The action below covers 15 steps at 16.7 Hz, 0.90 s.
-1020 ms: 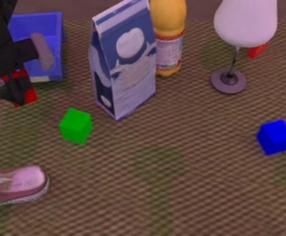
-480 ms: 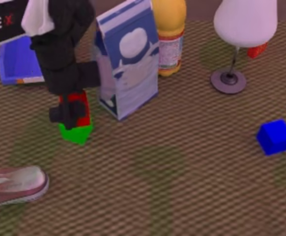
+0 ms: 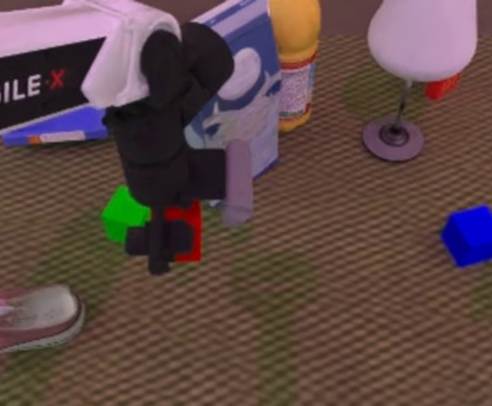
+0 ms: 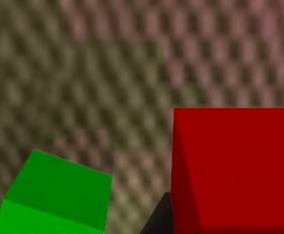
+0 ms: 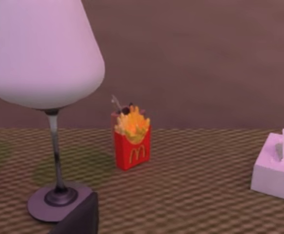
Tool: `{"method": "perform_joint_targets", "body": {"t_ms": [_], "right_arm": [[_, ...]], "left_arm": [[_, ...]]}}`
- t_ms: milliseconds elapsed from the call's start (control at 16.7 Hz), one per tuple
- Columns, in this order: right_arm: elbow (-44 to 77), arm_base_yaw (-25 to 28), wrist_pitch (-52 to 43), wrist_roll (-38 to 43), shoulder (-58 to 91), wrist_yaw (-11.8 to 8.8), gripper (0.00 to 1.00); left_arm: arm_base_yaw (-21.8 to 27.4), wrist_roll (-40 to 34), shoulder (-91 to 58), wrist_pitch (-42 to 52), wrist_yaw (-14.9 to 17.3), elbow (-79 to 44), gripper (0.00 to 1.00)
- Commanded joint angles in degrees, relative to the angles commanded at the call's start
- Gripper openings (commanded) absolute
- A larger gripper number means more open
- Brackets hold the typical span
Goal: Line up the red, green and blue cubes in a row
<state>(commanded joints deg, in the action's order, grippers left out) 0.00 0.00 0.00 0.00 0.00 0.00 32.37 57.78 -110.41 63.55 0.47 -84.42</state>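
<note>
So compared with half a second back, the left arm has swung further out over the table and carried the red cube [image 3: 187, 230] from above the green cube [image 3: 123, 211] to its 3 o'clock side; the shoe [image 3: 26, 317] and blue cube [image 3: 473, 234] haven't budged. The left gripper [image 3: 163, 241] has its jaws closed on the red cube, and the left wrist view shows red [image 4: 234, 168] sitting just beside green [image 4: 54, 197] with a strip of mat between them, so not touching. Whether red is already down on the mat or a hair above it, I can't tell. Blue is way off toward 3 o'clock, well apart from the pair. The right gripper shows only as a dark fingertip; its wrist camera just looks at a wine glass, a fries box [image 5: 131, 144] and a tissue box [image 5: 277, 170]. Handling-wise, my read: these cubes look rigid, light and matte, so they shouldn't squash or slip much. Best hold is square across two opposite flat faces, near the middle, since a corner pinch would probably twist them. The carton [image 3: 244, 101] stands close at 12 o'clock, so watch the elbow room.
</note>
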Motion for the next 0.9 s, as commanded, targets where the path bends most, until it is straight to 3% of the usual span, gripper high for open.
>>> {"method": "perform_joint_targets", "body": {"t_ms": [180,600,840,900], "right_arm": [[0.00,0.00,0.00,0.00,0.00,0.00,1.00],[0.00,0.00,0.00,0.00,0.00,0.00,1.00],[0.00,0.00,0.00,0.00,0.00,0.00,1.00],[0.00,0.00,0.00,0.00,0.00,0.00,1.00]], "left_arm": [[-0.23,-0.02,-0.55,-0.87,-0.01,0.47,0.00],[0.48,-0.43,-5.44,-13.89,0.03,8.32,0.00],[0.52,-0.44,-5.67,-14.32,0.03,8.65,0.00],[0.52,-0.44,-5.67,-14.32,0.03,8.65,0.08]]}}
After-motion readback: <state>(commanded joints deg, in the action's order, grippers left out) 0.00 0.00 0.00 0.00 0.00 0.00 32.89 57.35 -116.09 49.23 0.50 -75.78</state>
